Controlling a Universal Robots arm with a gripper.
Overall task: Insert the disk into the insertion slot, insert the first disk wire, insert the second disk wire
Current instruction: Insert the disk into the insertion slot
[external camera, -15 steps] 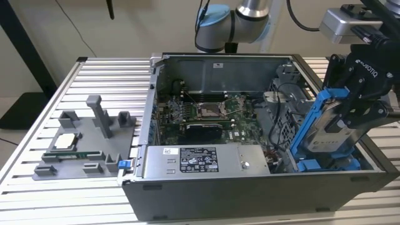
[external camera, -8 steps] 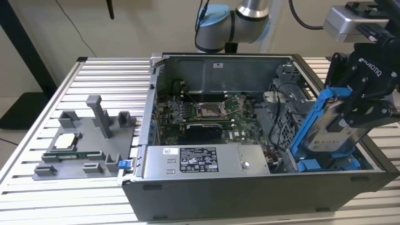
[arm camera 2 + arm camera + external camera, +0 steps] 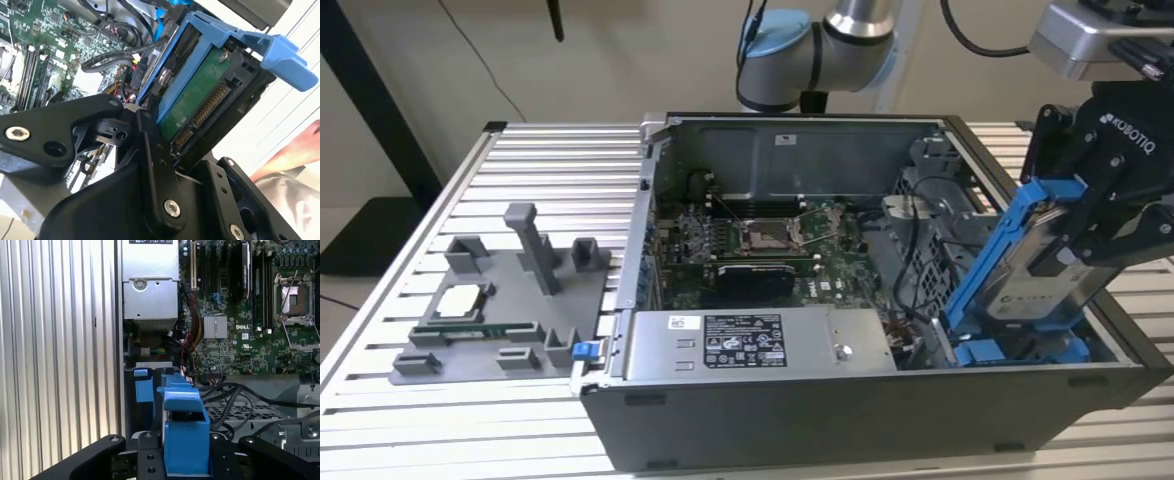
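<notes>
From my console the disk (image 3: 1041, 235) looks like dull grey metal with a white paper label (image 3: 1041, 285), framed by a smooth, bright blue plastic caddy (image 3: 991, 250). I see the pincer (image 3: 1091, 238) in matt black, and the counter (image 3: 400, 420) in ribbed, pale metal.

Back wall (image 3: 614, 60): plain cream, unbroken, evenly lit. A short dark rod (image 3: 556, 20) hangs down against it from the top edge. At the exterior view's left, a black post (image 3: 380, 110) slants across the wall and ends near a black base (image 3: 360, 235) low down. Pale floor (image 3: 336, 290) shows just beside that base, along the table's edge. Table (image 3: 520, 150): top of silver ribbed metal, the ridges running side to side in the exterior view with a dull sheen along them. In the first wrist view its slats (image 3: 55, 340) read as long parallel grooves, light grey. Light soft and diffuse, shadows faint.
</notes>
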